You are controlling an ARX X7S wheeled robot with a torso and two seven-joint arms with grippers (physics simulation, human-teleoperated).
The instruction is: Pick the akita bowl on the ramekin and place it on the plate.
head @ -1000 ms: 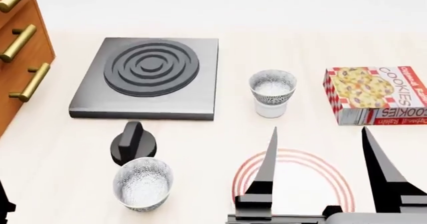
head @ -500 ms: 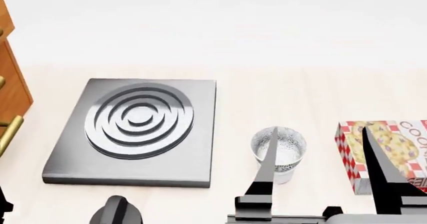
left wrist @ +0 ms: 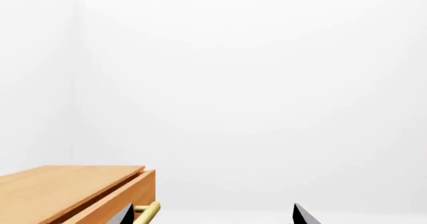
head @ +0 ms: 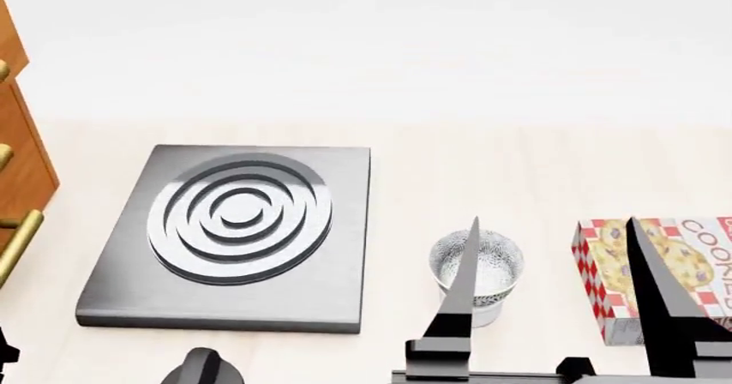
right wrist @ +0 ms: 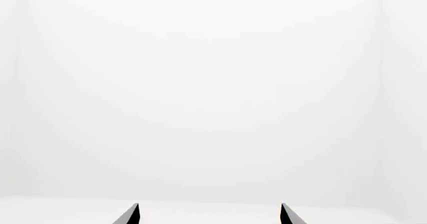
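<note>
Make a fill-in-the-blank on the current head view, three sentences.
1. The patterned bowl sits on a white ____.
2. The dark stove plate lies to the ____ of the bowl in the head view.
3. The right gripper has its jaws ____, with nothing between them.

Missing words: ramekin; left; open
</note>
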